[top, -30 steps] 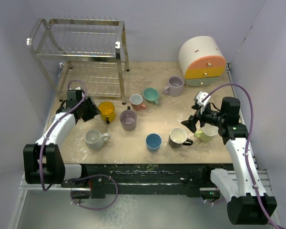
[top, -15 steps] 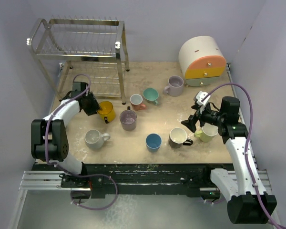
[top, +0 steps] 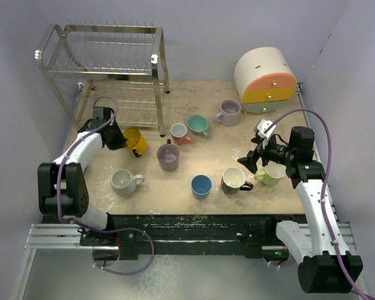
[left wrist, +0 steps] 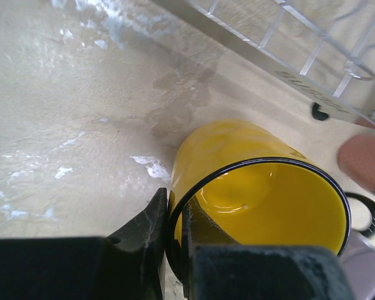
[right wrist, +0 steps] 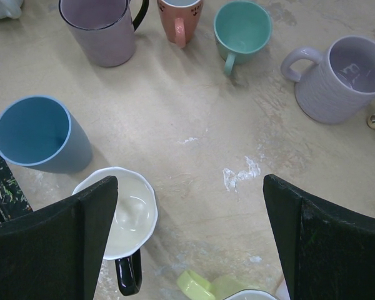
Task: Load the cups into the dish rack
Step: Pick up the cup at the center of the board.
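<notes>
Your right gripper (right wrist: 190, 187) is hovering with its fingers spread wide, gripping nothing, above the white-lined ceramic mug with the black handle (right wrist: 128, 215) and the pale green ceramic mug (top: 272, 174). Farther in, your left gripper (left wrist: 174, 215) is pinching the rim of the glossy yellow ceramic mug (left wrist: 262, 187), one finger inside and one outside. The mug is tilting over the beige tabletop (left wrist: 62, 112), just in front of the two-tier silver wire dish rack (top: 106, 62).

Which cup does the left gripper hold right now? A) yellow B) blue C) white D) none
A: the left wrist view shows the left gripper clamped on the rim of the yellow cup, one finger inside, one outside.
</notes>
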Action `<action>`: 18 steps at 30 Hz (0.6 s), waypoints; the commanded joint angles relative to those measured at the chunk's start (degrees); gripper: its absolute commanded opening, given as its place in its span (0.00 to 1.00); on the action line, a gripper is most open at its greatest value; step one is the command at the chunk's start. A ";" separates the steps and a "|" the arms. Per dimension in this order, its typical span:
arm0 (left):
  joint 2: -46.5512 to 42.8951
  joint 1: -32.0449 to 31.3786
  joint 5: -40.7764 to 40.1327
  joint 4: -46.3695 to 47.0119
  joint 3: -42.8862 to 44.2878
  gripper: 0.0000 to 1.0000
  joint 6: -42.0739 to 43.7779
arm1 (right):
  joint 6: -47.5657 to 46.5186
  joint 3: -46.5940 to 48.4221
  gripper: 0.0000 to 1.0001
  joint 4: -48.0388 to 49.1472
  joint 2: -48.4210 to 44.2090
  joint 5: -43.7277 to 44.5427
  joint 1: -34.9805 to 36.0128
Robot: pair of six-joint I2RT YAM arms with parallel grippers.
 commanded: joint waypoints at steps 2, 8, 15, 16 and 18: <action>-14.82 -0.16 0.57 2.20 0.43 0.00 5.11 | -1.02 -0.17 1.00 1.34 -0.92 -0.33 -0.30; -34.69 -0.79 7.93 2.44 -5.73 0.00 7.10 | -5.53 4.74 1.00 -6.17 -0.71 -4.17 -0.24; -51.24 -5.79 15.23 3.94 -7.79 0.00 -1.45 | -12.25 22.99 1.00 -24.56 5.18 -10.57 -0.22; -51.69 -7.27 15.06 4.16 -7.47 0.00 -2.91 | -11.81 24.95 1.00 -25.72 5.79 -11.54 -0.22; -51.58 -11.39 13.53 5.15 -6.92 0.00 -5.43 | -9.79 28.77 1.00 -26.94 6.73 -12.67 -0.21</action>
